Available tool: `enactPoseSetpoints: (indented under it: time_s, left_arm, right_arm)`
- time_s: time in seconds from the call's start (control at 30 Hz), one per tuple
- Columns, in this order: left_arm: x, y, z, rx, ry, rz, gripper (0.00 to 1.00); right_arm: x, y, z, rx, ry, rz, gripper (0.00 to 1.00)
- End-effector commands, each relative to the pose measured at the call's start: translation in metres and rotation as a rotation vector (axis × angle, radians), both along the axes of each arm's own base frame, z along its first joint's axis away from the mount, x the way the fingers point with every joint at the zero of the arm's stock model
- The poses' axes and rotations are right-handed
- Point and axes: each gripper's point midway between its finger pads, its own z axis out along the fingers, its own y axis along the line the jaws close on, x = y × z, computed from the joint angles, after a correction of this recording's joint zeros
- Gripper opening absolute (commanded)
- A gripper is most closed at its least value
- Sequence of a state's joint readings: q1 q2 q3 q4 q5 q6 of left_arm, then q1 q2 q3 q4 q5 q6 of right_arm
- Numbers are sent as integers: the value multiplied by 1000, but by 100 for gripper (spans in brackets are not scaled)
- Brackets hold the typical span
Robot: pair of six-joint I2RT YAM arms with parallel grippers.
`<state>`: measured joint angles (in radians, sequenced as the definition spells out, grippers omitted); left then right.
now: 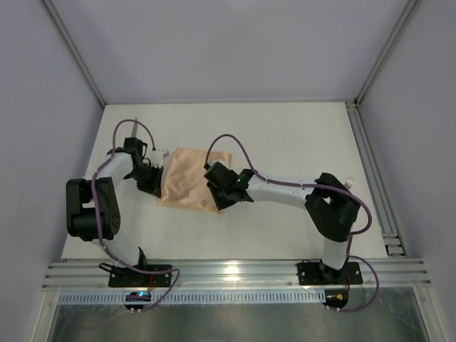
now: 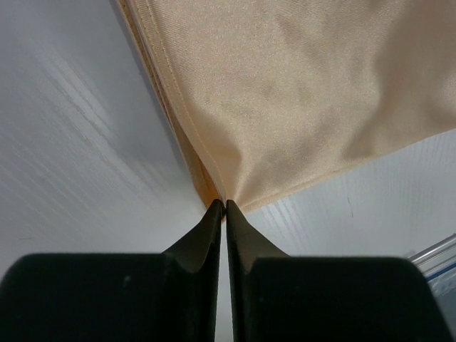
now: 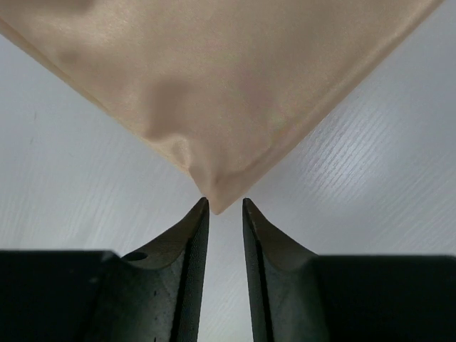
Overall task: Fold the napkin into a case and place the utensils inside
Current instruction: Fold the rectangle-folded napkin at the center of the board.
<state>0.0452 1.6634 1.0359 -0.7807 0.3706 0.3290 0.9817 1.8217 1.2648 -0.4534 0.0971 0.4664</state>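
Peach-orange napkin (image 1: 189, 182) lies folded on the table (image 1: 285, 135). Left gripper (image 2: 226, 205) pinches its corner, jaws together; right gripper (image 3: 223, 204) stands slightly parted, corner at its tips (not clamped). Hold edges aligned while creasing.

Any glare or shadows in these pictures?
Top view: glare on the silver metal rail at the near edge. Left wrist view: the peach-orange cloth napkin shadows the white table. Right wrist view: slight sheen on the cloth.

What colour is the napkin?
The napkin is plain peach-orange, clearest in the left wrist view.
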Motion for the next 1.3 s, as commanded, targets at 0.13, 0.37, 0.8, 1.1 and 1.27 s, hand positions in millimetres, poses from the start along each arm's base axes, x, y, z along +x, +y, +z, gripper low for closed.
enactPoseSetpoints:
  time_s: [0.13, 0.37, 0.8, 1.1, 1.27]
  left_arm:
    - [-5, -7, 2, -40, 7, -32, 0]
    - [-11, -9, 5, -52, 15, -46, 0]
    - [-26, -11, 25, -64, 41, -75, 0]
    - [-45, 19, 10, 106, 97, -78, 0]
    - [-59, 22, -8, 124, 158, -107, 0]
  right_arm:
    - [-2, 0, -20, -66, 14, 22, 32]
    - [-9, 3, -32, -36, 49, 19, 20]
    - [-19, -5, -36, -19, 82, -9, 4]
    - [-26, -8, -37, -4, 102, -10, 4]
    - [-30, -9, -40, 7, 115, -14, 4]
